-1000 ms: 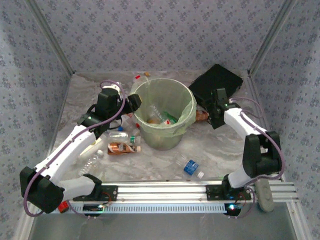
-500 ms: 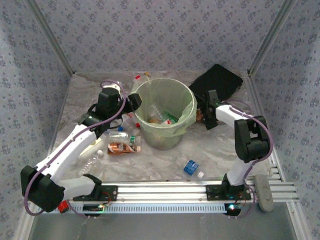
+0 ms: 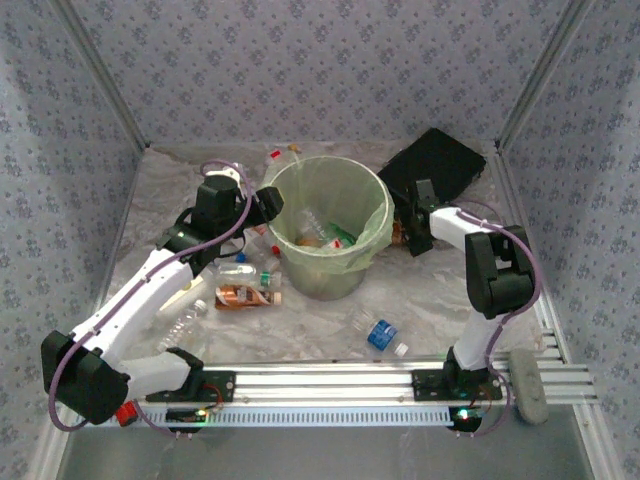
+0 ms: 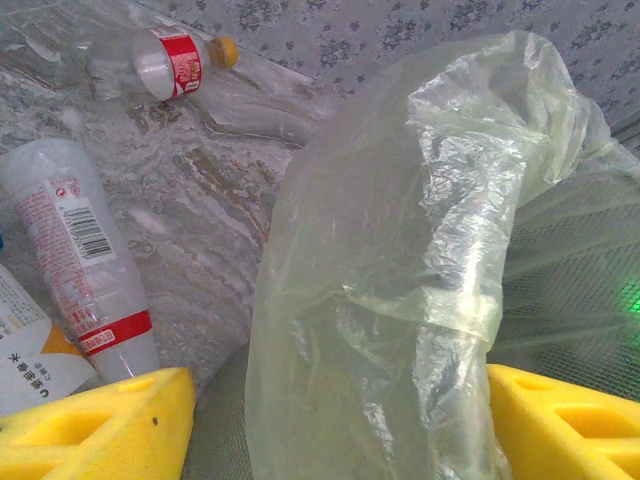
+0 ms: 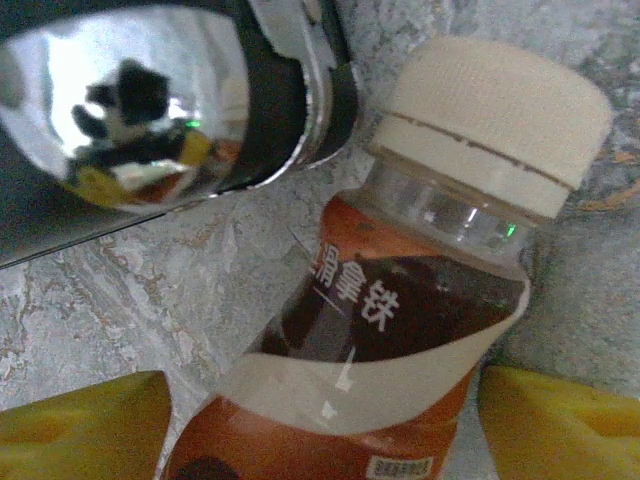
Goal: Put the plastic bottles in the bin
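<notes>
1. Yellow-padded L gripper sits at the 9–10 o'clock rim of the bin. L arm is stretched long from its base, up and right across the table.
2. L fingers straddle the rim and the thin liner folded over it. Can't tell if they pinch it or just stand around it.
3. R arm is folded tight, elbow high by the table's 3 o'clock edge, forearm pointing left. R gripper is low at the bin's 3 o'clock, just near-side of the flat black box.
4. Bin is pale green and upright, w/ a few binned bottles lying at the bottom.
5. Brown bottle, cream cap, lies on the table between the R pads, one pad just beside each flank. Clamped or not, can't tell.
6. Outside the bin: orange-label bottle among others at its 7–8 o'clock, blue-label bottle at 5 o'clock.
</notes>
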`<move>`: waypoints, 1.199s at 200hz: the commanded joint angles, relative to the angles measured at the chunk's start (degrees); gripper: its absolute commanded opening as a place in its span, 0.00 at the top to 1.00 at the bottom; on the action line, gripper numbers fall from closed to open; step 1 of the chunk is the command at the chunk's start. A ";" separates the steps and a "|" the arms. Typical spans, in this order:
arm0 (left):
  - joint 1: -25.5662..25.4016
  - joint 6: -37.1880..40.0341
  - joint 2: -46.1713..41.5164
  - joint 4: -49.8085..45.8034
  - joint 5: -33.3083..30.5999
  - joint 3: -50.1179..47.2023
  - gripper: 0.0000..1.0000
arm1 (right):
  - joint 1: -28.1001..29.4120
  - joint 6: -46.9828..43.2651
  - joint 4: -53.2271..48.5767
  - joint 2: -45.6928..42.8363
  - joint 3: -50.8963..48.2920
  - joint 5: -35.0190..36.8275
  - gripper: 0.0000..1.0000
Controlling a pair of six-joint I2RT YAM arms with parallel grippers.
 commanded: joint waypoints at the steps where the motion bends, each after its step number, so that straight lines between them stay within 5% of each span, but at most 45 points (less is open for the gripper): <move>1: -0.04 0.53 1.42 -2.86 -1.00 0.24 0.27 | -0.13 0.43 2.57 1.58 0.09 -1.51 0.24; 32: -0.04 0.65 1.86 -3.04 -0.75 0.86 0.27 | -0.34 0.52 2.00 -0.53 -0.96 -1.17 0.38; 152: -0.06 0.52 2.06 -2.78 0.70 0.42 0.27 | -6.66 -12.29 -10.16 -22.79 -2.27 -2.81 0.46; 204: -0.01 0.08 2.74 -2.25 1.21 0.56 0.27 | -6.77 -24.40 -18.83 -30.59 10.74 -3.30 0.53; 240: -0.11 0.04 2.85 -2.11 0.75 0.19 0.27 | -1.25 -32.85 -20.82 -30.13 22.33 -0.71 0.55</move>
